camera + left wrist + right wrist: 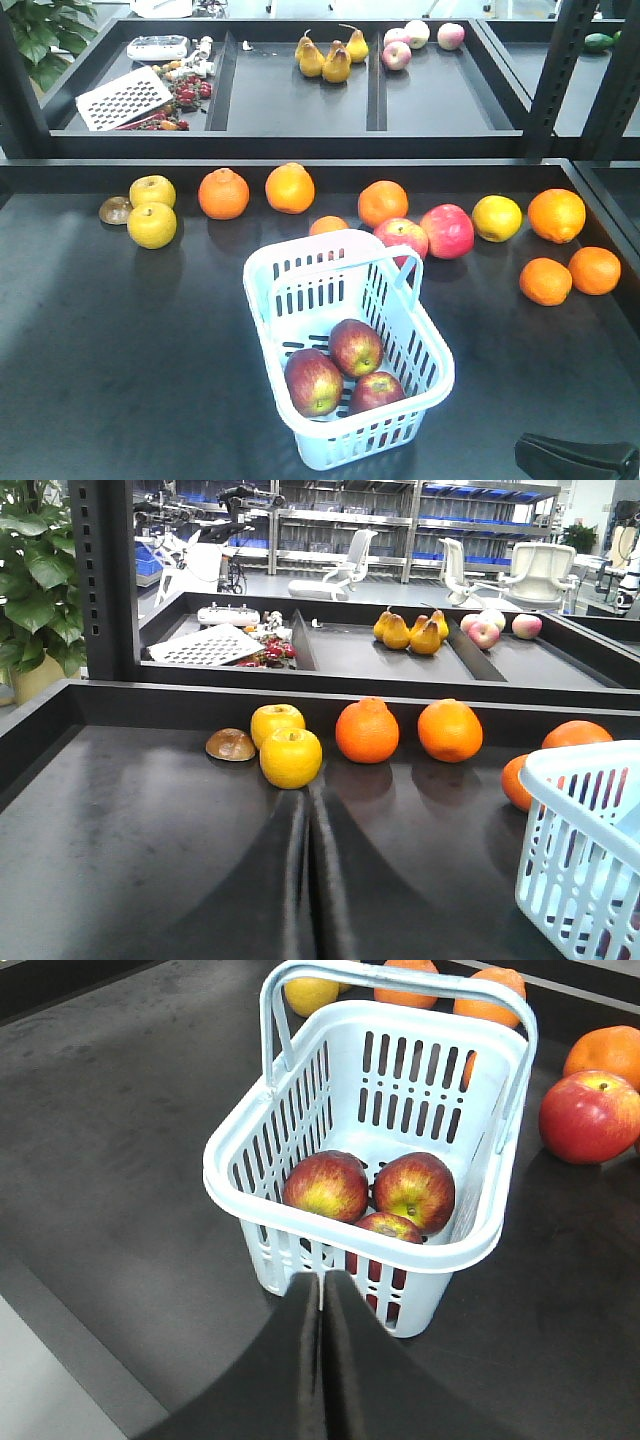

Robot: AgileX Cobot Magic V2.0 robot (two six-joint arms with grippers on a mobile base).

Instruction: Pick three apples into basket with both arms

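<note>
Three dull dark-red apples lie together in the pale blue basket [437,383]: one at the front left [314,381], one behind it [355,346] and one at the front right [376,391]. In the right wrist view the same apples [325,1185] [414,1190] [388,1226] sit inside the basket [240,1185]. Just in front of its near wall is my right gripper [321,1278], shut and empty. My left gripper [308,795] is shut and empty too, low over the dark table, with the basket [580,850] to its right.
Oranges [223,193], yellow fruits [152,224] and two red apples [447,230] lie in a row behind the basket. More oranges [545,281] lie at the right. A raised ledge and trays with pears [325,58] and a grater [123,103] stand behind.
</note>
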